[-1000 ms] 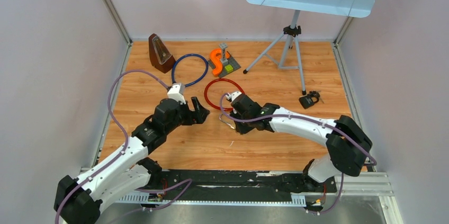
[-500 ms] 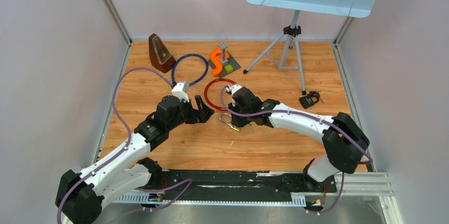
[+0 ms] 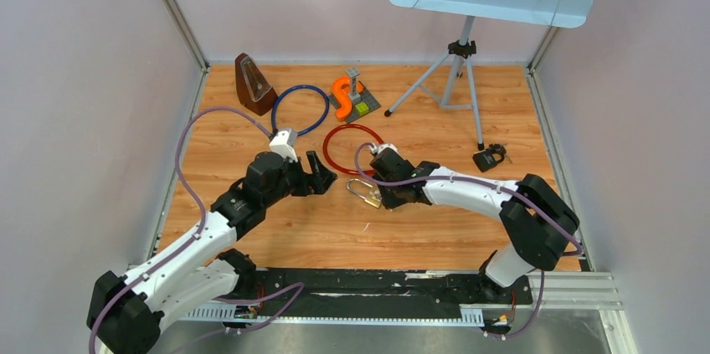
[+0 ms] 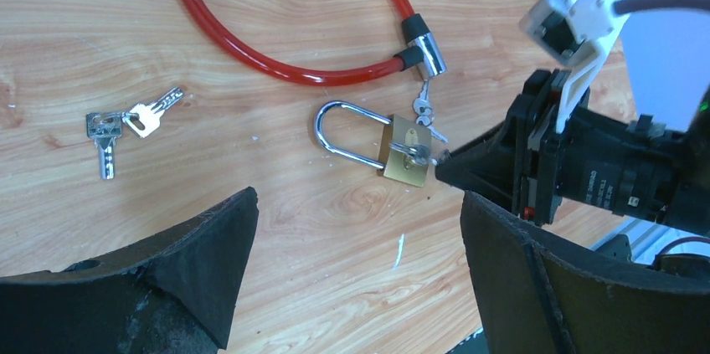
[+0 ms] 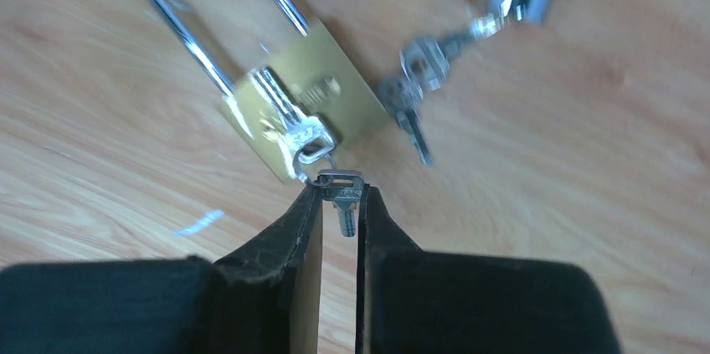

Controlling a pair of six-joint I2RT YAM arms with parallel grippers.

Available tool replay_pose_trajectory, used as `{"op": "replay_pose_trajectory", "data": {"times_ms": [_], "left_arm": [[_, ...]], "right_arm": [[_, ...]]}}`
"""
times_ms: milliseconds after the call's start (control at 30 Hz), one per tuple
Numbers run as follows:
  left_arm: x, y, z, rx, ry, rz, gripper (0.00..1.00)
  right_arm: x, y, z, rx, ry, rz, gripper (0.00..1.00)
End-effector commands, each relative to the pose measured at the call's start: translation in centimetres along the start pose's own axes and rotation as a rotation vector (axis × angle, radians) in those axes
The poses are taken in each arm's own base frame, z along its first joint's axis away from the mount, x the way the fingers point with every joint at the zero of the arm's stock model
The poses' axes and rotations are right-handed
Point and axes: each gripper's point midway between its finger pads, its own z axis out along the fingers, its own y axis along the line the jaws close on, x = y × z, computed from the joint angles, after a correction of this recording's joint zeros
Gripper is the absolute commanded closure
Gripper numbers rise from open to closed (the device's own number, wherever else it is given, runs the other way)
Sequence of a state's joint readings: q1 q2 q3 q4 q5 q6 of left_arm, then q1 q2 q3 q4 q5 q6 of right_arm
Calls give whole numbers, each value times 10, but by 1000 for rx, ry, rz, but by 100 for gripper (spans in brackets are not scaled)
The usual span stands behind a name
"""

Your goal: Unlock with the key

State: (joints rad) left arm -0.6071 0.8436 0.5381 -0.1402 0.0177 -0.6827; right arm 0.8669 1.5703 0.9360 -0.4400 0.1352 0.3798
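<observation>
A brass padlock (image 3: 362, 192) with a steel shackle lies flat on the wooden floor between the two grippers, and shows in the left wrist view (image 4: 408, 153) and the right wrist view (image 5: 352, 94). My right gripper (image 3: 383, 195) (image 5: 342, 199) is shut on a small silver key (image 5: 342, 192) at the padlock's base. A ring joins this key to a second key (image 5: 289, 124) on the padlock; I cannot tell if that one is inserted. My left gripper (image 3: 322, 175) (image 4: 356, 212) is open and empty, just left of the padlock and above the floor.
A red cable lock (image 3: 353, 146) (image 4: 285, 44) lies just behind the padlock, its own keys (image 5: 414, 86) hanging at its head. A loose key bunch (image 4: 126, 126) lies to the left. A blue cable loop (image 3: 300, 110), metronome (image 3: 254, 84), orange piece (image 3: 342, 90), music stand (image 3: 456, 78) and black lock (image 3: 490, 157) stand farther back.
My right gripper has moved nearer and slightly right, down to the padlock's base. My left gripper has moved a little right toward the padlock, then held still.
</observation>
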Motion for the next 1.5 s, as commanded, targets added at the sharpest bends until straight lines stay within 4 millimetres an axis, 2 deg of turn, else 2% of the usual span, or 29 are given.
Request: {"op": "replay_pose_trajectory", "data": {"times_ms": [0,200,333,367,467,533,633,767,900,1333,1467], "left_arm": [[-18,-15,2,39,-38,5,4],[-15,-18,7,54,-19,5,3],[-14,-18,7,56,-15,6,3],[-14,-18,7,55,-14,6,3],[-13,-17,6,52,-13,10,3],[-13,-17,6,52,-14,12,3],[-14,-15,5,43,-17,14,3],[-14,-13,3,29,-20,15,3],[-14,-9,1,12,-21,21,3],[-15,-8,-2,7,-30,29,3],[-15,-9,-2,14,-28,29,3]], "right_arm": [[36,-19,-10,80,106,82,100],[58,-18,-23,58,180,109,99],[68,-18,-28,60,233,109,94],[69,-19,-29,64,243,105,90],[64,-20,-33,76,242,99,65],[56,-18,-38,80,236,107,53],[42,-16,-41,100,222,132,46],[36,-18,-32,158,249,178,46],[42,-24,-19,209,287,223,51],[75,-33,0,279,406,268,61],[83,-35,7,282,426,258,69]]}}
